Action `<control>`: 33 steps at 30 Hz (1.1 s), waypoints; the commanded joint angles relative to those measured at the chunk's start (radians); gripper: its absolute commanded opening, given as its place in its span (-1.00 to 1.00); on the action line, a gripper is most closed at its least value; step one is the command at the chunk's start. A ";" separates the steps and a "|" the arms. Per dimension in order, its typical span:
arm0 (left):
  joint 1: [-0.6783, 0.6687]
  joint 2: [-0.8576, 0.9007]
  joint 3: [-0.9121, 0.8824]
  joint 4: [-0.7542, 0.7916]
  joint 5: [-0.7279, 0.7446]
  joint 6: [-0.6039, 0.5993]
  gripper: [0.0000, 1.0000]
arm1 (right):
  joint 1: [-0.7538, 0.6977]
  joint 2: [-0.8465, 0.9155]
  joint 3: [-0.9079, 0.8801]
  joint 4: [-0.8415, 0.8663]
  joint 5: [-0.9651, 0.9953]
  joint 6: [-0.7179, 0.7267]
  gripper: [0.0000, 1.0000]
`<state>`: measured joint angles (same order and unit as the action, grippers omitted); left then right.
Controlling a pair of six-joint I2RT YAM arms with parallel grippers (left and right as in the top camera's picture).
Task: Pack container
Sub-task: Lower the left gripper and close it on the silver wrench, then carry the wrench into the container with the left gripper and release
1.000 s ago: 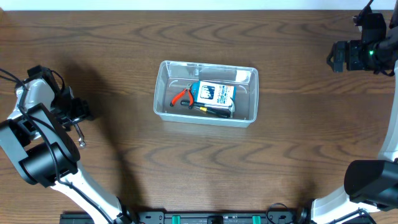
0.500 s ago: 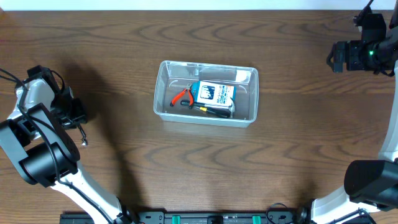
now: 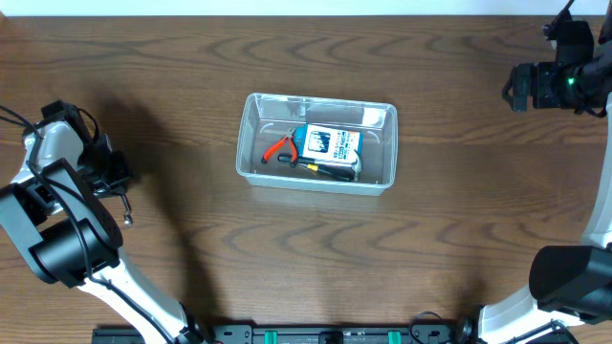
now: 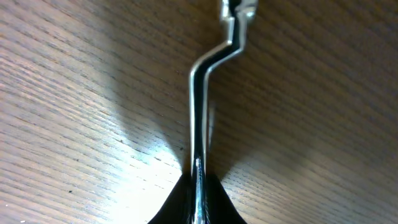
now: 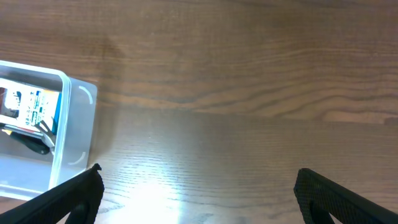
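Note:
The clear container (image 3: 247, 143) stands mid-table, holding a blue-and-white box (image 3: 331, 143), red-handled pliers (image 3: 278, 146) and a black-and-yellow screwdriver (image 3: 331, 170). At the table's left edge my left gripper (image 3: 113, 178) is shut on a thin bent chrome metal tool (image 3: 123, 207). In the left wrist view that chrome tool (image 4: 198, 112) runs from between the closed jaws of the left gripper (image 4: 198, 186) out over the wood. My right gripper (image 3: 514, 88) hovers open at the far right with nothing between its fingers. In the right wrist view the right gripper (image 5: 199, 194) looks over the container's corner (image 5: 73, 118).
Bare dark wood tabletop (image 3: 316, 258) surrounds the container on all sides. The arm bases stand at the near left (image 3: 67, 248) and near right (image 3: 574, 277) corners.
My left gripper's jaws have closed onto the chrome tool. The right arm and the container have not moved.

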<state>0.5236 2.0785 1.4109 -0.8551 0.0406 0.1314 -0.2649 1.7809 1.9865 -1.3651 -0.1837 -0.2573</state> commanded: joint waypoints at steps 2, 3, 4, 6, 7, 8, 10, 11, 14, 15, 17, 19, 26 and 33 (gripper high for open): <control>0.002 0.054 -0.051 0.005 0.013 -0.002 -0.88 | -0.003 -0.008 -0.003 -0.001 0.000 -0.013 0.99; 0.002 0.054 -0.051 0.004 0.013 -0.002 -0.89 | -0.003 -0.008 -0.003 -0.001 0.000 -0.013 0.99; 0.002 0.054 -0.051 0.005 0.013 -0.002 -0.89 | -0.003 -0.008 -0.003 -0.001 0.000 -0.013 0.99; 0.002 0.054 -0.051 0.005 0.013 -0.006 -0.88 | -0.003 -0.008 -0.003 -0.001 0.000 -0.013 0.99; 0.002 0.054 -0.051 0.008 0.013 -0.011 -0.88 | -0.003 -0.008 -0.003 -0.001 0.000 -0.013 0.99; 0.002 0.054 -0.051 0.010 0.013 -0.021 -0.89 | -0.003 -0.008 -0.003 -0.001 0.000 -0.013 0.99; 0.002 0.052 -0.051 0.016 0.016 -0.039 -0.88 | -0.003 -0.008 -0.003 -0.001 0.000 -0.013 0.98; 0.001 0.049 -0.047 0.015 0.035 -0.039 -0.88 | -0.003 -0.008 -0.003 -0.001 0.000 -0.013 0.98; -0.009 0.029 -0.012 -0.018 0.103 -0.038 -0.89 | -0.003 -0.008 -0.003 -0.001 0.000 -0.013 0.99; -0.016 0.016 0.003 -0.036 0.110 -0.039 -0.88 | -0.003 -0.008 -0.003 -0.001 0.000 -0.013 0.98; -0.046 -0.032 0.045 -0.083 0.109 -0.024 -0.89 | -0.003 -0.008 -0.003 -0.001 0.000 -0.012 0.98; -0.090 -0.101 0.082 -0.120 0.109 0.010 -0.89 | -0.003 -0.008 -0.003 -0.001 0.000 -0.012 0.99; -0.371 -0.417 0.178 -0.115 0.030 0.206 -0.89 | -0.003 -0.008 -0.003 -0.001 0.000 -0.005 0.99; -0.685 -0.543 0.186 -0.052 0.013 0.457 -0.88 | -0.003 -0.008 -0.003 -0.001 -0.001 -0.005 0.98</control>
<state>-0.0868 1.5181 1.6108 -0.9062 0.0746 0.4210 -0.2649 1.7809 1.9865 -1.3651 -0.1837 -0.2569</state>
